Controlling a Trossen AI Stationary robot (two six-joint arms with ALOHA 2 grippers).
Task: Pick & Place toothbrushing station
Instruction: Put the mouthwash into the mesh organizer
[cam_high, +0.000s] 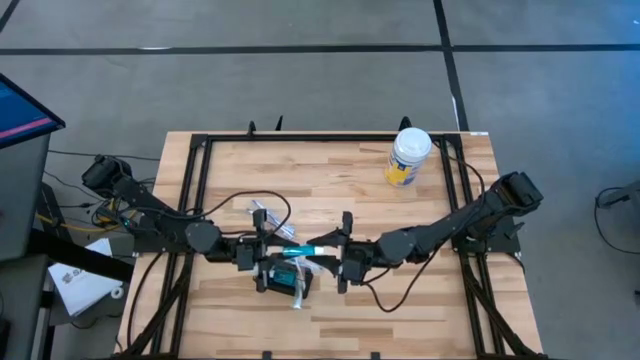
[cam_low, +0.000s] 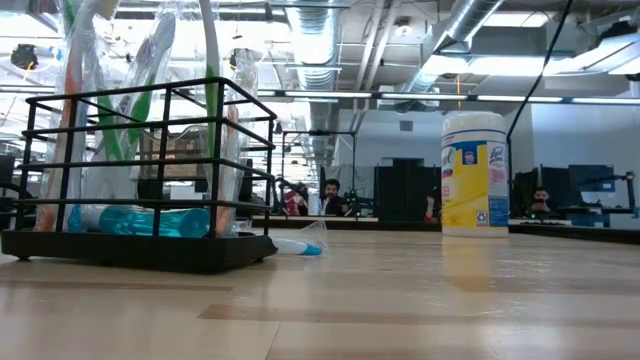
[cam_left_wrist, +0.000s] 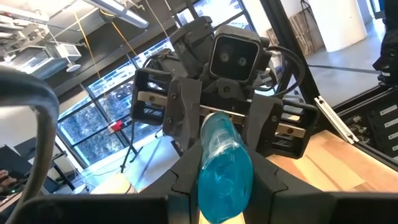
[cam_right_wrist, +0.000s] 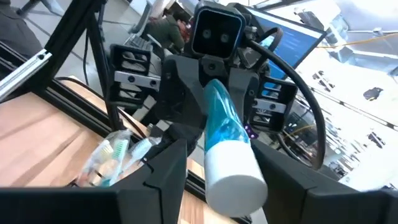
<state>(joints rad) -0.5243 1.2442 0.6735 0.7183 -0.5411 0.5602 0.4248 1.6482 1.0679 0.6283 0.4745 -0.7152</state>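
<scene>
Overhead, the wooden desk (cam_high: 420, 280) carries everything, with both dark arms reaching in from its side edges toward the middle of its front half. On that front half, a little left of centre, stands the toothbrushing station (cam_high: 283, 276), a black wire holder on a flat base; the low view shows it upright with wrapped toothbrushes (cam_low: 120, 100) standing inside it and teal plastic low in its frame. Near the back right corner stands a white-lidded canister with a yellow label (cam_high: 407, 157), well apart from the holder. Between the two arms, above the station, a teal tube with a white cap (cam_high: 303, 249) lies level. The left claw (cam_high: 262, 248) grips its teal end, its fingers (cam_left_wrist: 186, 180) pressed against the tube on both sides. The right claw (cam_high: 343, 255) meets the tube from the opposite side at the white cap; its fingers (cam_right_wrist: 168, 165) stand on either side of the cap, set fairly wide, and I cannot tell whether they press on it. A small clear-wrapped item (cam_high: 268, 217) lies on the desk just behind the left claw.
</scene>
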